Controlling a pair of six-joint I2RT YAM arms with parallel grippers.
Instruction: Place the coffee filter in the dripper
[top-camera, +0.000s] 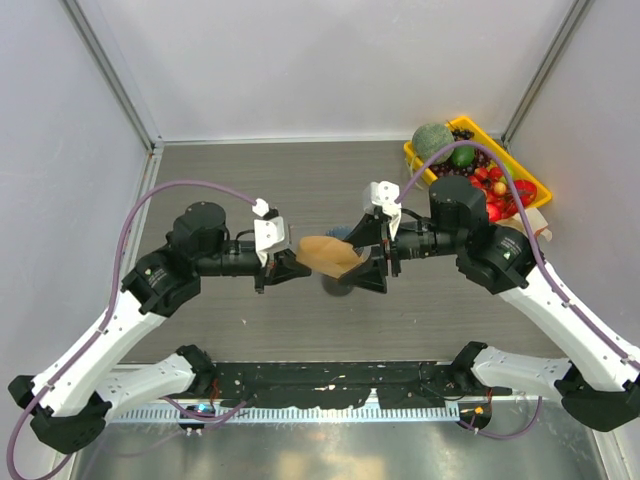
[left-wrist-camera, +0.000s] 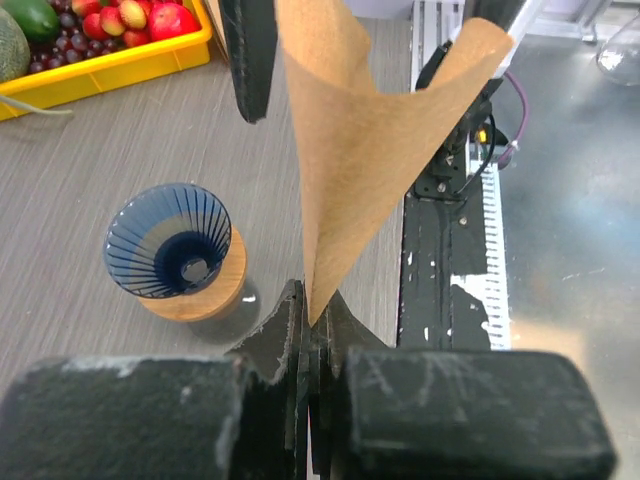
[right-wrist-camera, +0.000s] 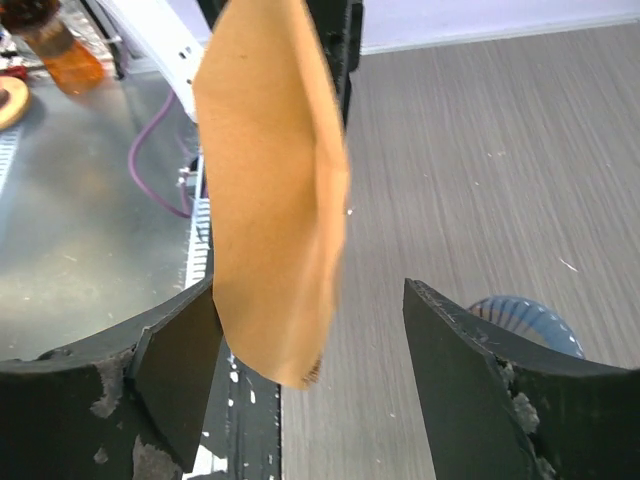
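The tan paper coffee filter hangs in the air between my two grippers. My left gripper is shut on its pointed tip; the filter fans out away from it. My right gripper is open, and the filter's wide end sits between its jaws, close to the left finger. The dark blue ribbed dripper stands upright on a round wooden base, below and beside the filter. It is mostly hidden in the top view and peeks out in the right wrist view.
A yellow tray with fruit stands at the back right and also shows in the left wrist view. A black rail and metal strip run along the near edge. An amber bottle stands beyond the table.
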